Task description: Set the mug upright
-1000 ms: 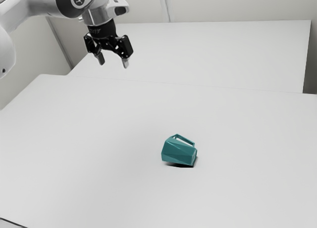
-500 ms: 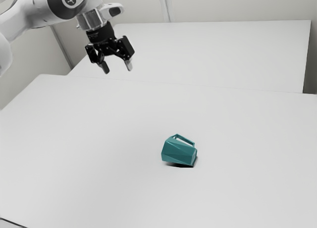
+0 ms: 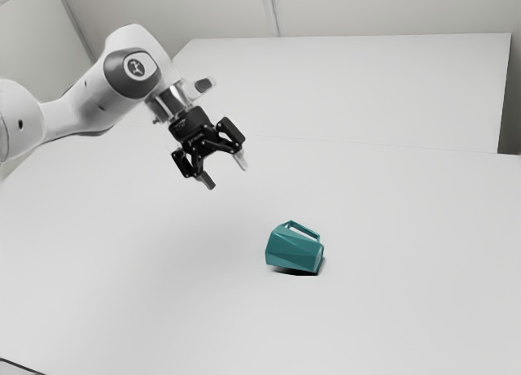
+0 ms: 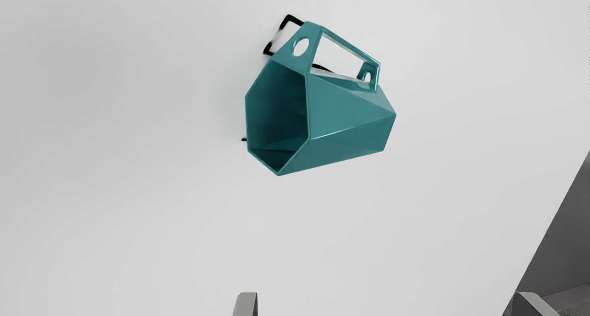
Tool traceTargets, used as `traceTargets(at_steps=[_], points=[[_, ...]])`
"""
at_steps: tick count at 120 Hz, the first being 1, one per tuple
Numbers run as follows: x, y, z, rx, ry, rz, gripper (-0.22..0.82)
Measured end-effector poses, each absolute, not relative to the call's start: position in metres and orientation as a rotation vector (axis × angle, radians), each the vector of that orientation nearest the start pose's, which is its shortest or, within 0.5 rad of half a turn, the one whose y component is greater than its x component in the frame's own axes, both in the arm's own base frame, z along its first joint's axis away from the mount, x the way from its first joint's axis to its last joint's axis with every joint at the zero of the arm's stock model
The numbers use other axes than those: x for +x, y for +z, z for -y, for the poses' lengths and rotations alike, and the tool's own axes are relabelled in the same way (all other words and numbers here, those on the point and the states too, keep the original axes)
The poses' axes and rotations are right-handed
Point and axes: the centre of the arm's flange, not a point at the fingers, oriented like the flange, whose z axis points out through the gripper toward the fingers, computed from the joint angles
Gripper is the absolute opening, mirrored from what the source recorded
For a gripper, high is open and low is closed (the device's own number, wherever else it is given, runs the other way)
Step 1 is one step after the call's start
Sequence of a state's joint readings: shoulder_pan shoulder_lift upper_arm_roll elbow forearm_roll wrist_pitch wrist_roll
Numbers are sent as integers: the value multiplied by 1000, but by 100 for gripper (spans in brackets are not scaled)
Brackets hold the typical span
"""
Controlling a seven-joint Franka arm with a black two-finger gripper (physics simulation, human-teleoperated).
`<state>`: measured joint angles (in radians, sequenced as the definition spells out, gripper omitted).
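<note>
The faceted teal mug [image 3: 294,249] lies on its side on the white table, its handle raised along the upper side. Up and toward the exterior view's left of it, the black gripper [image 3: 225,173] hangs in the air, tilted, with its fingers spread and nothing between them. In the wrist view the mug [image 4: 345,122] shows its hollow mouth and its handle, at a distance from the gripper [image 4: 385,304], whose two fingertips stand wide apart.
The white table [image 3: 391,204] stretches around the mug on all sides. A table edge with a dark area beyond it [image 4: 560,242] appears near one fingertip in the wrist view. A dark line crosses the exterior view's lower left corner.
My gripper has come down and toward the exterior view's right, closer to the mug, and tilted more. The mug lies as before, and the fingers remain apart.
</note>
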<state>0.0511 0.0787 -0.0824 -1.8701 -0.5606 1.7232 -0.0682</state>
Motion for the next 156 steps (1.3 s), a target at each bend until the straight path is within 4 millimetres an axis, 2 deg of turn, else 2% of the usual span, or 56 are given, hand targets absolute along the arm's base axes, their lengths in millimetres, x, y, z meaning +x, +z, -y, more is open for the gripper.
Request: traceTargets(at_steps=[11,56,80,112,141,156], points=[[558,443,69,2539,-311,-239,60],[573,367,61,2364,-154,-160,60],[581,329,59,2325,-82,-87,60],[584,304,61,2255,-6,-11,60],[569,285,72,2196,-1,66,60],[567,277,78,2172,5,98,46]])
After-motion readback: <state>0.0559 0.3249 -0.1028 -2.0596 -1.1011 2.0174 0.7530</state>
